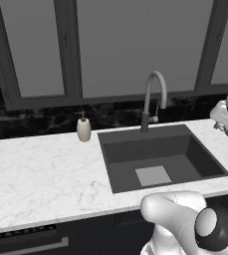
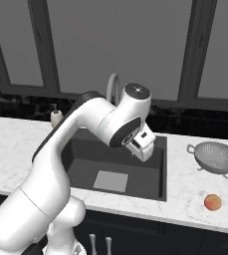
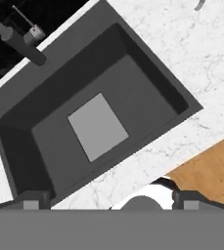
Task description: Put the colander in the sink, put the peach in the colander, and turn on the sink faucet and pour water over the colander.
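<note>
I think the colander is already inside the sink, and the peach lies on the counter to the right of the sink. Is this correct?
Not quite. The colander is not inside the sink; it stands on the counter to the right of the sink, as the right base view shows. The basin holds nothing. The rest is correct: the peach lies on the counter to the right of the sink, nearer the front edge than the colander.

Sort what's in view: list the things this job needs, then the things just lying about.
Needed: colander on the counter right of the sink; peach nearer the counter's front edge; sink; faucet.
Lying about: soap dispenser left of the sink.
</note>
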Robot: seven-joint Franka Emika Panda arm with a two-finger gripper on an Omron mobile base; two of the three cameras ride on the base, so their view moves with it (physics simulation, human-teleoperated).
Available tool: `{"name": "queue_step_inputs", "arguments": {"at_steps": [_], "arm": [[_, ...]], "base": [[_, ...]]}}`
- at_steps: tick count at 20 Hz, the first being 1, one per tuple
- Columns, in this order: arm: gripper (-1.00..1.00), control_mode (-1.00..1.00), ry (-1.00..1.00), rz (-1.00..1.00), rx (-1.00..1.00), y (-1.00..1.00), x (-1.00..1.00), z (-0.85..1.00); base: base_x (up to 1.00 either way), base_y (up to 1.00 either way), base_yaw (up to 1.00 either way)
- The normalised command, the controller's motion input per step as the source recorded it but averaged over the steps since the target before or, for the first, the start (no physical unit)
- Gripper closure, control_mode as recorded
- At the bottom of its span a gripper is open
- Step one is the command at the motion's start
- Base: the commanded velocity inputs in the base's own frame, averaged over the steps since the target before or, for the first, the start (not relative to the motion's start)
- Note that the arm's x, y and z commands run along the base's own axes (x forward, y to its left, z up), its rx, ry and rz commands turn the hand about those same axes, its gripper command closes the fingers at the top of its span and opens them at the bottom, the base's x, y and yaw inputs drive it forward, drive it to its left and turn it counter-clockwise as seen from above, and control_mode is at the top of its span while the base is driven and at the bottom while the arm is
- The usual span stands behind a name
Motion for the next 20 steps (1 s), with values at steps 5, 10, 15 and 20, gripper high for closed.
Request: {"name": "queue_step_inputs", "arguments": {"at_steps": [5, 10, 15, 20], "arm": [[-1.0, -1.0, 0.03, -0.21, 0.08, -0.8, -0.03, -0.14], [-1.0, -1.0, 0.14, -0.33, 0.13, -0.85, 0.16, -0.15], [-1.0, -1.0, 0.11, -0.35, 0.05, -0.7, 0.28, -0.32], [-1.0, -1.0, 0.04, -0.34, 0.0, -0.54, 0.33, -0.41]], "base": [[0.0, 0.0, 0.0], [0.0, 0.0, 0.0], [0.0, 0.0, 0.0], [0.0, 0.0, 0.0]]}}
